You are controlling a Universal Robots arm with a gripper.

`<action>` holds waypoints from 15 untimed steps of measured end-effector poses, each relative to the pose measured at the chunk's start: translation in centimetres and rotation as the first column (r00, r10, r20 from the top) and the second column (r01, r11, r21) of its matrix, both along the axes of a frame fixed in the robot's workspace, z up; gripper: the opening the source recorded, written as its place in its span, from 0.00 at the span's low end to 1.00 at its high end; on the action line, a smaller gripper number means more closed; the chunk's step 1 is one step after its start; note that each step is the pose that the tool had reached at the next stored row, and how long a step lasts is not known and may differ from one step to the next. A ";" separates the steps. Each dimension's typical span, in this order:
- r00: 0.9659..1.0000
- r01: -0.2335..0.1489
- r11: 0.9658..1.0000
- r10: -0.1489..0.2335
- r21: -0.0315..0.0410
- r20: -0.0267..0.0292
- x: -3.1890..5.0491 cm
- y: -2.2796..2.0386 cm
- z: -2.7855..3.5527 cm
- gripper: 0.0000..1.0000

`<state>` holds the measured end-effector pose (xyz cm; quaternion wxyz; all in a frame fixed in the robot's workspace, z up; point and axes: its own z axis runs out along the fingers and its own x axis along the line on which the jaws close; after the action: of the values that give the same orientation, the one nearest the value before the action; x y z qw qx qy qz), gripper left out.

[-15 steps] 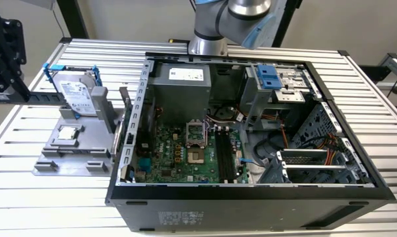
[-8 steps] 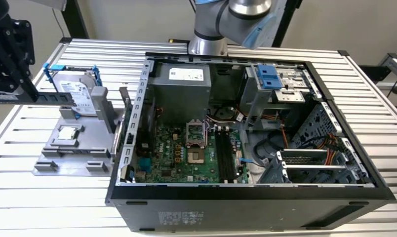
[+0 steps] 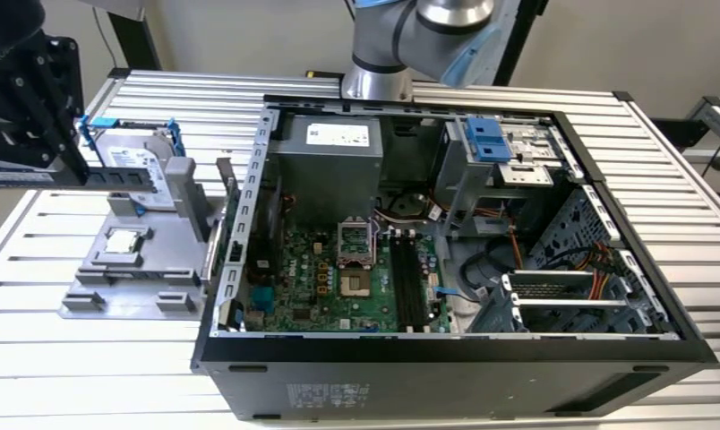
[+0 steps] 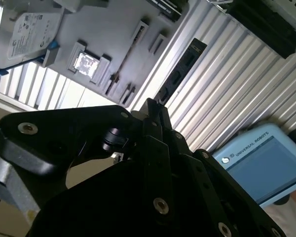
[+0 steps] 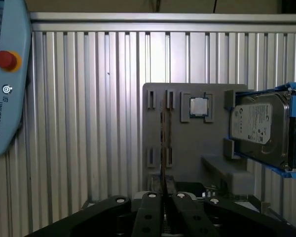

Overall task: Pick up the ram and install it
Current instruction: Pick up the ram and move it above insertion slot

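Our tool [image 4: 154, 109] is clamped on the middle of the ram [image 4: 181, 71], which hangs above the grey holder [image 3: 131, 273], so we judge it best to turn it about a quarter turn and line its long edge with the black slots [image 3: 410, 279] beyond that holder.

Case [image 3: 456, 376] lies open on top, leaving room to drop onto the motherboard [image 3: 324, 287]. The black slots [image 3: 408, 278] are hemmed between the processor socket [image 3: 357, 244] and loose cables [image 3: 503, 255], with the drive cage [image 3: 503, 148] rising beyond. The case's side wall [image 3: 259, 179] stands between the grey holder [image 3: 133, 287] and the board. An upright hard drive [image 3: 139, 161] crowds the gripper [image 3: 80, 170], which is clamped on the ram [image 3: 127, 176].
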<state>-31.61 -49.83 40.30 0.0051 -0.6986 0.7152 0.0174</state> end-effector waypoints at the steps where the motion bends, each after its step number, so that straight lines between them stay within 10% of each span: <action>1: 1.000 0.000 1.000 0.000 0.000 0.000 0.21 0.00 0.00 0.00; 15: 1.000 0.000 1.000 0.000 0.000 -0.004 3.31 0.00 0.05 0.00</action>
<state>-28.30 -49.83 40.35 0.0035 -0.6986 0.7153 0.0189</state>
